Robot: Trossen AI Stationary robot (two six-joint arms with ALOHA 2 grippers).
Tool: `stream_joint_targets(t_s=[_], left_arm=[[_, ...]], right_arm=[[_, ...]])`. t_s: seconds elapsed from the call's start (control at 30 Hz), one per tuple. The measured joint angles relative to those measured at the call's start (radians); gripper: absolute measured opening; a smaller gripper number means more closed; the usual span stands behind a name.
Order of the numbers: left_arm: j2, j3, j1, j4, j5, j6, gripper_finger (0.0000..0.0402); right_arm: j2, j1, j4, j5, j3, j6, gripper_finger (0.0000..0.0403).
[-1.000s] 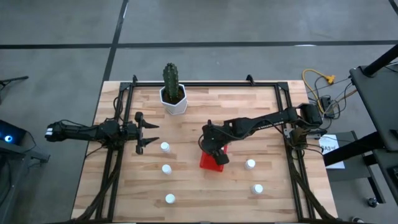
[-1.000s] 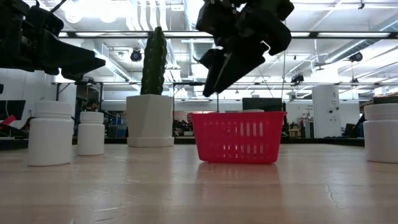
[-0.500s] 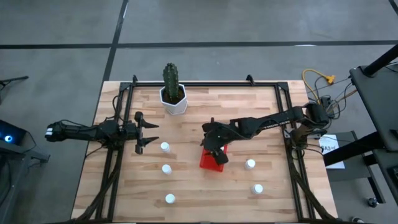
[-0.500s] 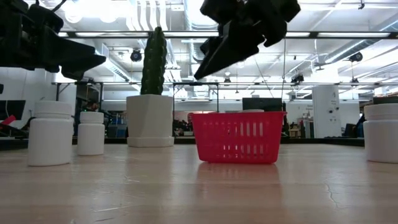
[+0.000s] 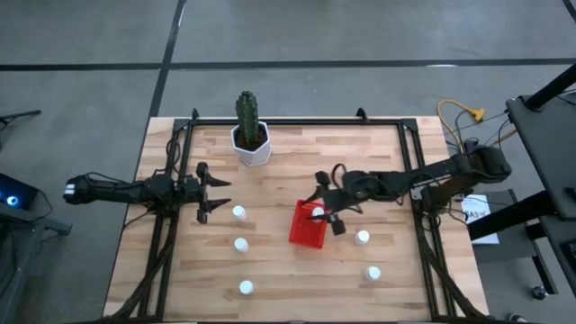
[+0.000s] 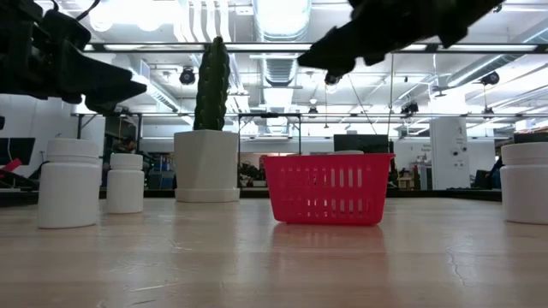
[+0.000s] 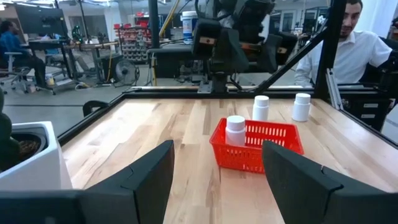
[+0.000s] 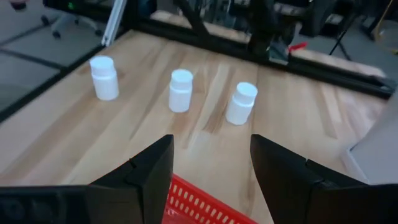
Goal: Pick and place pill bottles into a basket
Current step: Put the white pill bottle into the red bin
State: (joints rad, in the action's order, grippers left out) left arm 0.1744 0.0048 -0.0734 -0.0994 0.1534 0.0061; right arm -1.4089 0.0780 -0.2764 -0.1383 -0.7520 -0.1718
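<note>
The red basket (image 5: 306, 229) stands mid-table and holds one white pill bottle (image 5: 317, 212), which also shows upright in the left wrist view (image 7: 235, 130). Three bottles stand left of the basket (image 5: 238, 212), (image 5: 241, 244), (image 5: 246, 287). Two stand to its right (image 5: 362, 238), (image 5: 373, 273). My right gripper (image 5: 322, 209) is open and empty, above the basket's right side; its wrist view (image 8: 211, 142) looks over the basket's rim (image 8: 205, 199) at the three left bottles. My left gripper (image 5: 214, 192) is open and empty, above the table beside the nearest left bottle.
A cactus in a white hexagonal pot (image 5: 250, 135) stands at the far side, left of centre. A black frame (image 5: 171, 225) runs along the table's edges. A person in a white shirt (image 7: 351, 53) sits beyond the table's right side.
My right gripper has risen higher above the basket and tipped from pointing steeply down to nearly level. A white bottle now shows standing in the basket where the gripper was.
</note>
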Motion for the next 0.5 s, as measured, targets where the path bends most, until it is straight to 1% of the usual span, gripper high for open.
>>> stream_joint_targets(t_s=[0.1, 0.2, 0.37, 0.5], left_arm=[[0.007, 0.000, 0.000, -0.012, 0.002, 0.000, 0.0226], [0.015, 0.000, 0.000, -0.038, 0.002, 0.000, 0.0226], [0.047, 0.000, 0.000, -0.055, 0.001, -0.001, 0.0226], [0.089, 0.005, 0.000, -0.055, 0.002, 0.000, 0.0226]], right_arm=[[0.058, -0.009, -0.013, 0.003, 0.049, 0.004, 0.0203], [0.111, -0.024, -0.070, 0.003, 0.115, -0.003, 0.0203], [0.175, -0.064, -0.254, 0.005, 0.242, 0.013, 0.0203], [0.190, -0.075, -0.392, 0.003, 0.314, 0.020, 0.0203]])
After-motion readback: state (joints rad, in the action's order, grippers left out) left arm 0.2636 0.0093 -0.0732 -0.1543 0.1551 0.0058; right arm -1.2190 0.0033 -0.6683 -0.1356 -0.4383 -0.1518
